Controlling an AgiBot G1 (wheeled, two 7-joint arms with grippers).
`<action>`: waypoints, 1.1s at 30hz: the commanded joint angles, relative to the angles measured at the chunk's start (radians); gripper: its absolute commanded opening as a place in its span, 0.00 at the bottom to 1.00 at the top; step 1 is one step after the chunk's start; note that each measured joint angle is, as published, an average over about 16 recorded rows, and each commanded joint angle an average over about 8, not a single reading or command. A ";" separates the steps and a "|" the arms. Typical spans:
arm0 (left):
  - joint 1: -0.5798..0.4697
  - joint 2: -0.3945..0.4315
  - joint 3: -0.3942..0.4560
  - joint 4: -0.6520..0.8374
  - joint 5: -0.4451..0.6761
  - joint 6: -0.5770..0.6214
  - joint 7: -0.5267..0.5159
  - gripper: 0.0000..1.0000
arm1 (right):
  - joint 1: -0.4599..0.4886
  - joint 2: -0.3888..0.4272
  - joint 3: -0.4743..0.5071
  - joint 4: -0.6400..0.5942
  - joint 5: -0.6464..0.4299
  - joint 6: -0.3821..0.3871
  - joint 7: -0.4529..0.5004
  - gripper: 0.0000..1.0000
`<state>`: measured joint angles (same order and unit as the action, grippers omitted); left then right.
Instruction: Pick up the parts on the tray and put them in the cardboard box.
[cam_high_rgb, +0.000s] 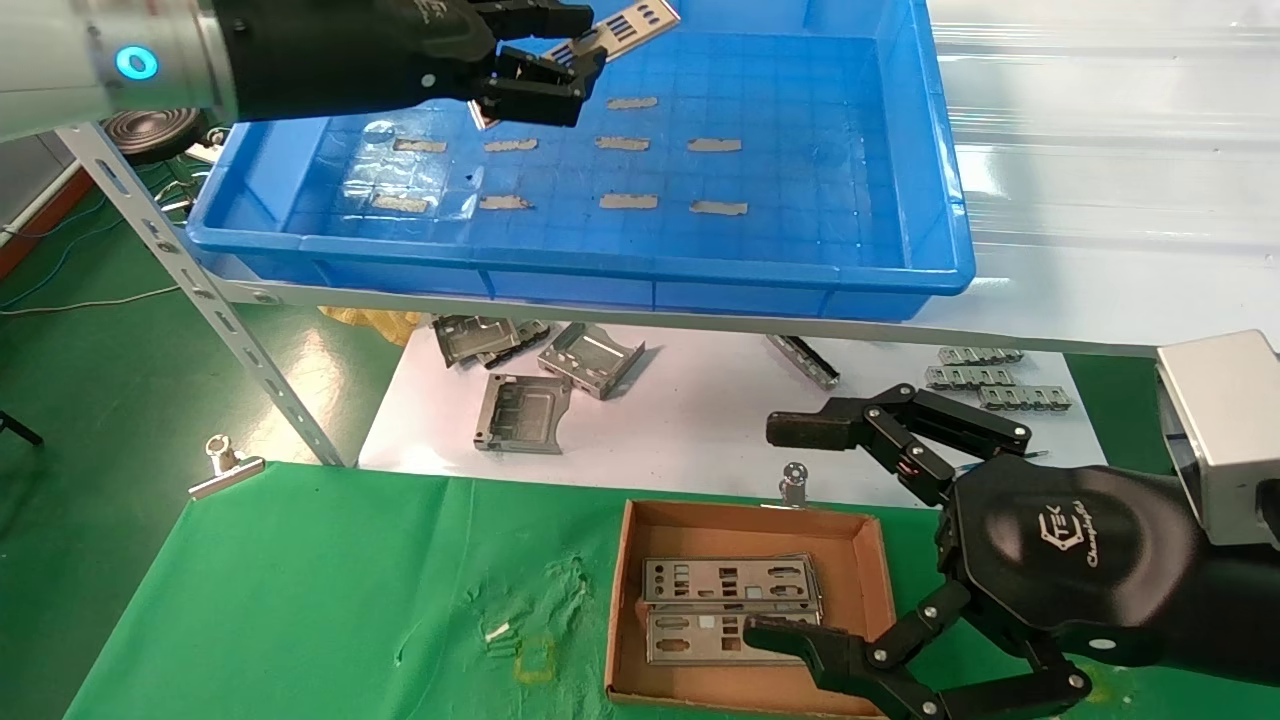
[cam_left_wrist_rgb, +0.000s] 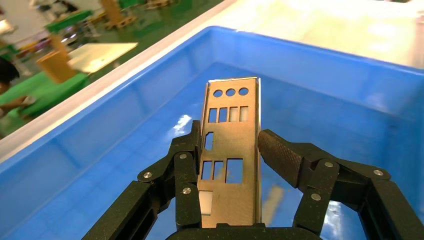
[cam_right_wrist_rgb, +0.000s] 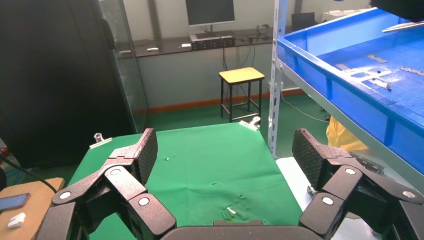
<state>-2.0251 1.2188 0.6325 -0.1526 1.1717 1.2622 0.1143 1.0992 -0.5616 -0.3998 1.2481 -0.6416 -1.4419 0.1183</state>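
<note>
Head view: left gripper (cam_high_rgb: 548, 62) raised over tray (cam_high_rgb: 930, 150), clasping part (cam_high_rgb: 625, 25).

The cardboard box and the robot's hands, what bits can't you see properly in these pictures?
- Cardboard box, head view: its near right corner is hidden behind the right gripper.
- Lower plate in the box, head view: its right end is covered by a finger of the right gripper.
- Held plate, left wrist view: its bottom end is hidden behind the left gripper.
- Blue tray, head view: its far edge is cut off by the top of the picture.

folded brackets (cam_high_rgb: 560, 375), comb strips (cam_high_rgb: 985, 378), binder clip (cam_high_rgb: 225, 465)
</note>
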 joint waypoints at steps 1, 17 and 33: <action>0.002 -0.014 -0.003 -0.008 -0.005 0.038 0.013 0.00 | 0.000 0.000 0.000 0.000 0.000 0.000 0.000 1.00; 0.116 -0.173 -0.002 -0.296 -0.035 0.275 -0.009 0.00 | 0.000 0.000 0.000 0.000 0.000 0.000 0.000 1.00; 0.376 -0.375 -0.025 -0.868 -0.124 0.204 -0.237 0.00 | 0.000 0.000 0.000 0.000 0.000 0.000 0.000 1.00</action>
<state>-1.6508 0.8615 0.6140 -0.9868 1.0584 1.4614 -0.1097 1.0993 -0.5615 -0.3999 1.2481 -0.6415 -1.4419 0.1183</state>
